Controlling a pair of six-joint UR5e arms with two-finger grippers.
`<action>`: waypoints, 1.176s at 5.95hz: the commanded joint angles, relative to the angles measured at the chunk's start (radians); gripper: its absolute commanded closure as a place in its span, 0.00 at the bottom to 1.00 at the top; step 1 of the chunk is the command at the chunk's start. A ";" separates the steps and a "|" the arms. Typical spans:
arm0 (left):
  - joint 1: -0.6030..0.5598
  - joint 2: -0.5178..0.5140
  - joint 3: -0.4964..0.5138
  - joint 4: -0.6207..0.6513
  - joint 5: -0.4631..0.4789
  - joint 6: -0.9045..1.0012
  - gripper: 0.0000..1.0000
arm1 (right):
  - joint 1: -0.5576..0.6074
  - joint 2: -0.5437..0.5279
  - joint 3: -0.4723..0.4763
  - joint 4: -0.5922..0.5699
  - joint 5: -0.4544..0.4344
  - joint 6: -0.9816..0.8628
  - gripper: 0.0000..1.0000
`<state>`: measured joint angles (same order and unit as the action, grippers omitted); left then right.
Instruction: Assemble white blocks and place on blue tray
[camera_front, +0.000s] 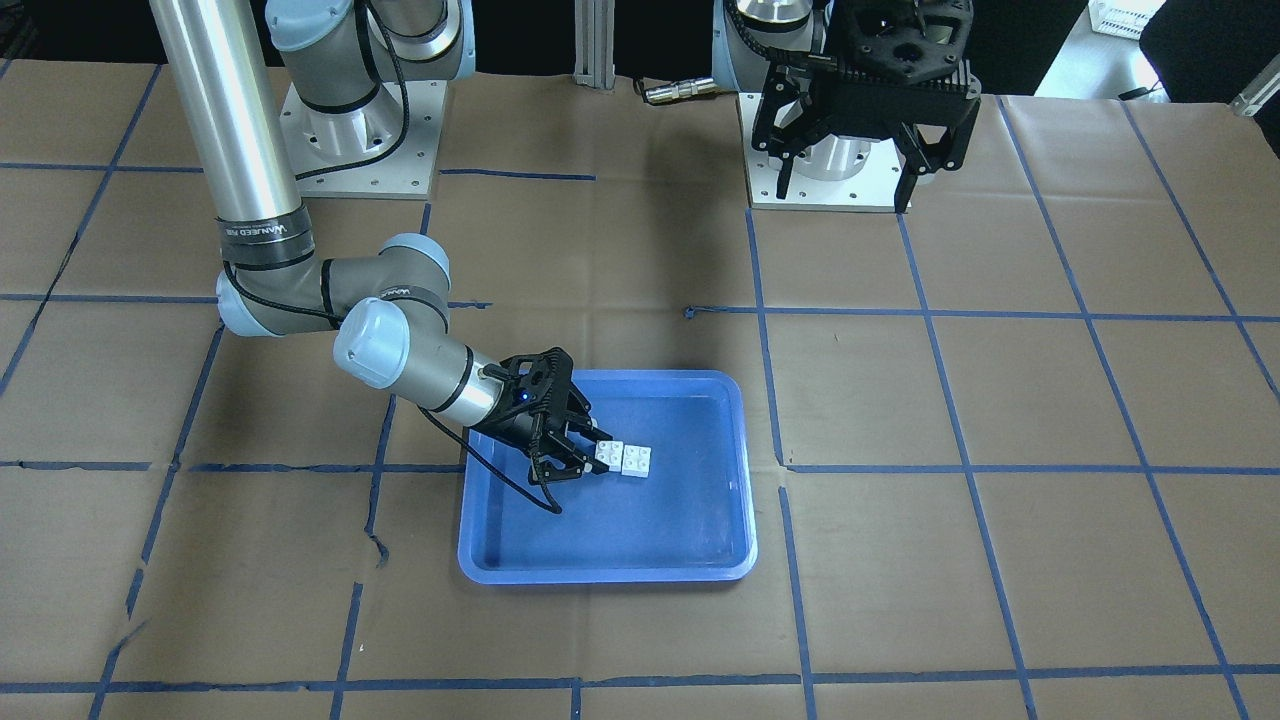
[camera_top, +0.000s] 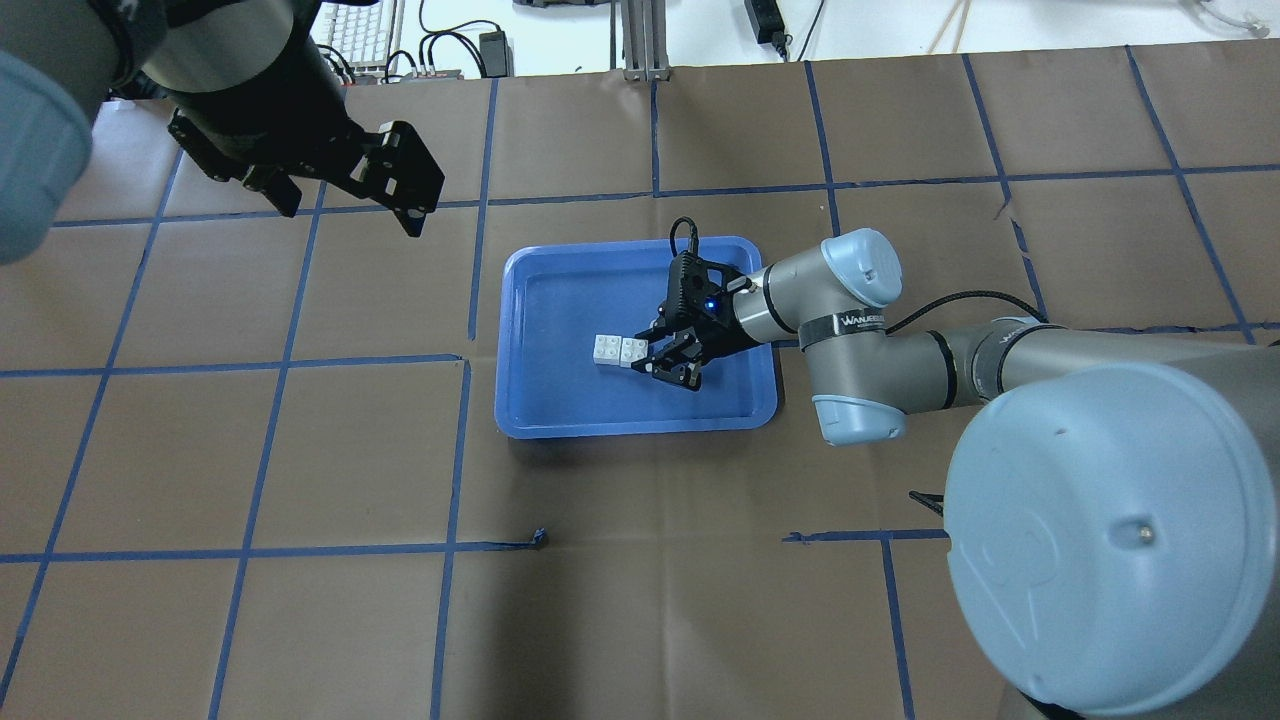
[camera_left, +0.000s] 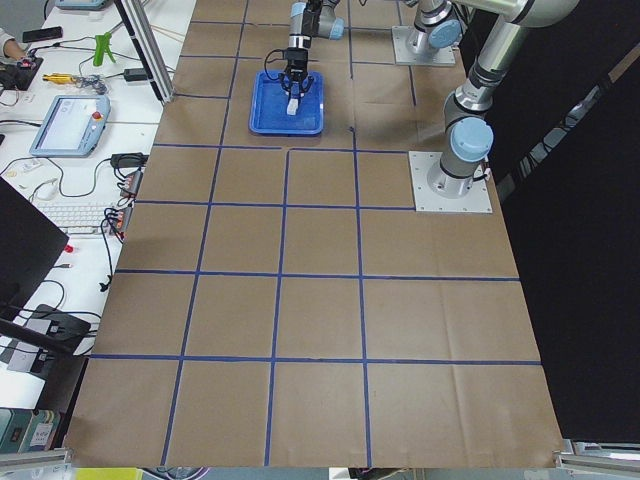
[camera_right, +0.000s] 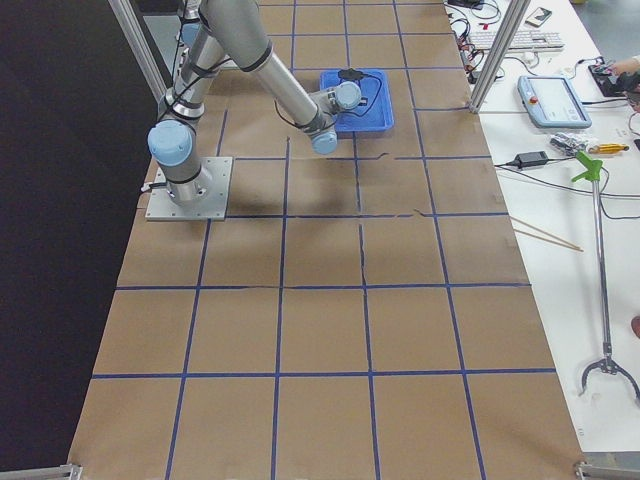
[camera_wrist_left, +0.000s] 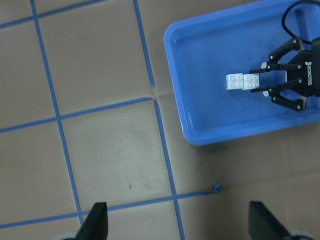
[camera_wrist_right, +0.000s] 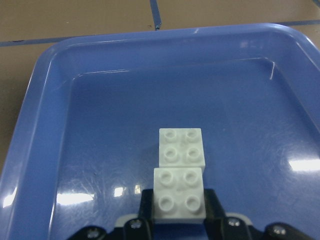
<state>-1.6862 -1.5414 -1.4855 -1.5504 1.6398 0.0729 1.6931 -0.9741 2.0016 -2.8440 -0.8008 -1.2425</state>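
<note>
Two white blocks lie side by side, touching, on the floor of the blue tray (camera_front: 600, 577). My right gripper (camera_front: 598, 452) reaches low into the tray and is shut on the nearer white block (camera_wrist_right: 179, 192), its pads against both sides. The other white block (camera_wrist_right: 181, 146) sits just beyond it, free of the fingers. Both blocks show in the overhead view (camera_top: 620, 350) and in the left wrist view (camera_wrist_left: 242, 81). My left gripper (camera_top: 345, 200) hangs open and empty, high above the table, far from the tray (camera_top: 640, 428).
The table is covered in brown paper with a grid of blue tape lines (camera_top: 460, 440). The two arm bases (camera_front: 845, 170) stand at the robot's edge. Desks with a keyboard and tools (camera_left: 80, 215) lie beyond the table's far side.
</note>
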 joint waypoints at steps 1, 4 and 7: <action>0.014 -0.037 -0.007 0.052 0.002 -0.001 0.00 | -0.001 0.000 0.000 0.000 0.000 0.000 0.68; 0.107 -0.046 -0.044 0.038 0.009 0.001 0.00 | 0.002 -0.001 0.002 0.001 0.003 0.000 0.60; 0.151 0.030 -0.087 -0.019 0.040 -0.008 0.00 | -0.001 0.006 0.000 0.000 0.009 0.000 0.43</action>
<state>-1.5403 -1.5194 -1.5639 -1.5710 1.6740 0.0697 1.6941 -0.9731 2.0030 -2.8429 -0.7934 -1.2425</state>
